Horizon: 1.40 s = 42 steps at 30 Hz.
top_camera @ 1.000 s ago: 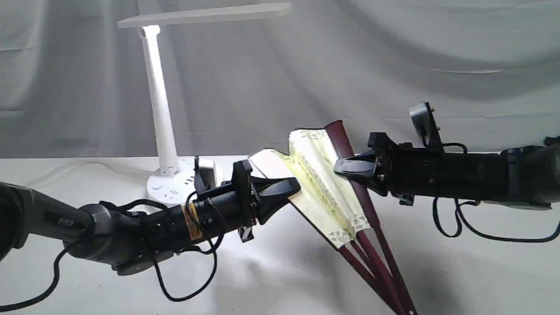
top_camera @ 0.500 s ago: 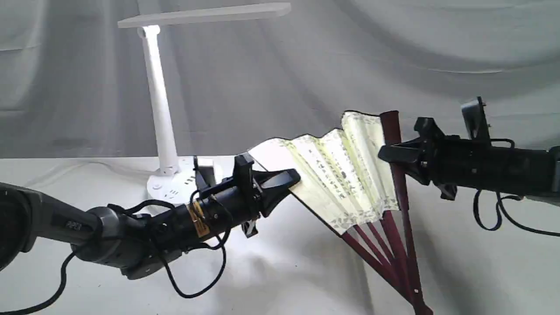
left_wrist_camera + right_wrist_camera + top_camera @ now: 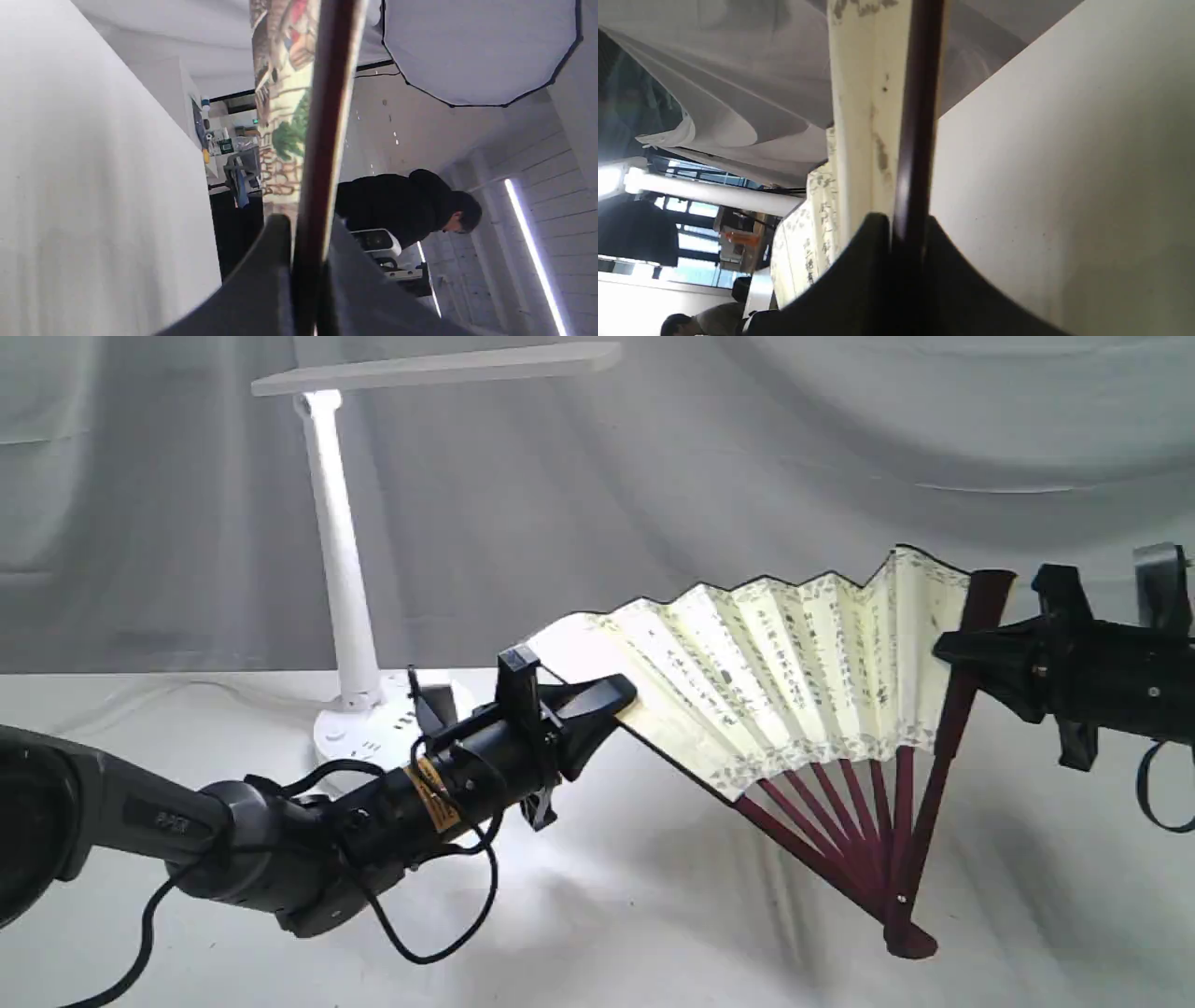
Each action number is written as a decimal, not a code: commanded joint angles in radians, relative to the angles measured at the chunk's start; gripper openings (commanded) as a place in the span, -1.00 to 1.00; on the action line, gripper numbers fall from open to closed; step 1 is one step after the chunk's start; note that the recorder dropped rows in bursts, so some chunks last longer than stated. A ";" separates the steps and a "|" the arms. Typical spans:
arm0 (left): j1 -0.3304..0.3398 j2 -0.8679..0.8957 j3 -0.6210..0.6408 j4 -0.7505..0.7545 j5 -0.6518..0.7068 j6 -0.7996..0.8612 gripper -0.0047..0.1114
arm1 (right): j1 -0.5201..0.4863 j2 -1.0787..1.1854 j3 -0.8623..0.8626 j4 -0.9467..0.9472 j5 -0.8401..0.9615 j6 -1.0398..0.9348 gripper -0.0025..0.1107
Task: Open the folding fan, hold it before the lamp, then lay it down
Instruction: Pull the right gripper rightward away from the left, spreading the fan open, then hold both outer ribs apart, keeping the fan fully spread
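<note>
- Folding fan (image 3: 794, 663) spread wide and upright, pivot end in the air above the white table (image 3: 607, 915), at 4 o'clock from the lamp (image 3: 341, 569)
- Left gripper (image 3: 624, 700) clamped on the fan's 10 o'clock guard
- Right gripper (image 3: 945, 649) clamped on the 1 o'clock guard
- Lamp base sits just behind the left gripper's wrist

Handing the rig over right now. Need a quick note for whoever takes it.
Left gripper: shut on one guard of the folding fan.
Right gripper: shut on the other guard.
Fan is spread wide between them, above the table, right of the lamp in the exterior view.
Under way: opening.
Left to do: hold it before the lamp, lay it down.
</note>
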 commanded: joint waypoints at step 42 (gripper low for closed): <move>-0.121 -0.006 -0.004 -0.666 -0.023 0.215 -0.92 | -0.183 -0.009 0.130 0.021 0.138 -0.106 -0.96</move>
